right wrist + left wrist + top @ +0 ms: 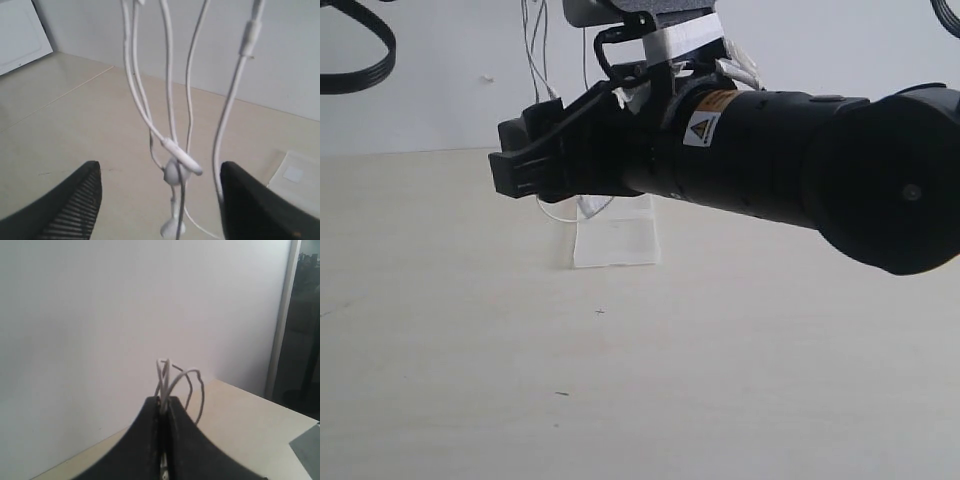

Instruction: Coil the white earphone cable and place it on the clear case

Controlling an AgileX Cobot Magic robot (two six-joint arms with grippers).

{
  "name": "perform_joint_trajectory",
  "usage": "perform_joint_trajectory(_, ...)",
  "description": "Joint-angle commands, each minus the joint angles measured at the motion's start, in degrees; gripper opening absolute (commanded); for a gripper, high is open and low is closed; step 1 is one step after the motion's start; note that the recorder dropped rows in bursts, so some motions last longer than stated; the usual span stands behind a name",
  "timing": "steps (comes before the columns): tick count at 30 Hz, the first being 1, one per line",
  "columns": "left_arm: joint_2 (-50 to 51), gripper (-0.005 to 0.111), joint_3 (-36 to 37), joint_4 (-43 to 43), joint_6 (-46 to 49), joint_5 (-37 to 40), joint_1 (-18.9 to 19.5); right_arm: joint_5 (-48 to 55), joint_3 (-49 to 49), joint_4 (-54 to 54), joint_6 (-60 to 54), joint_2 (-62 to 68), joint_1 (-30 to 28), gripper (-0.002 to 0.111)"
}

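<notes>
- the left hand (162,410) was pinched shut on the white earphone cable (172,377); thin loops of it stood up out of the closed fingers, with a pale wall behind.
- in the exterior view, strands of the cable hung down from above the picture's top edge and passed behind the right hand (520,165).
- the right hand reached in from the right on a thick black arm (770,170). its fingers were spread wide and gripped nothing. in the right wrist view the strands and the earbuds (172,172) dangled in the gap between them.
- the clear case (615,238) lay on the bench (470,350), just below that hand and slightly to its right. a bit of white cable showed at its left edge; i could not tell whether it touched the case.
</notes>
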Motion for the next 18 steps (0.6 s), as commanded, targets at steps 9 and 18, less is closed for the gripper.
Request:
perform_joint_trajectory(9, 0.0, 0.000, -0.6, -0.2, -0.1, -0.9, -3.0, -3.7, -0.3, -0.4, -0.5, -0.6, 0.1, 0.065)
perform_joint_trajectory(18, -0.2, 0.000, -0.6, -0.2, -0.1, -2.0, -3.4, -3.1, -0.3, 0.7, -0.5, -0.6, 0.1, 0.051)
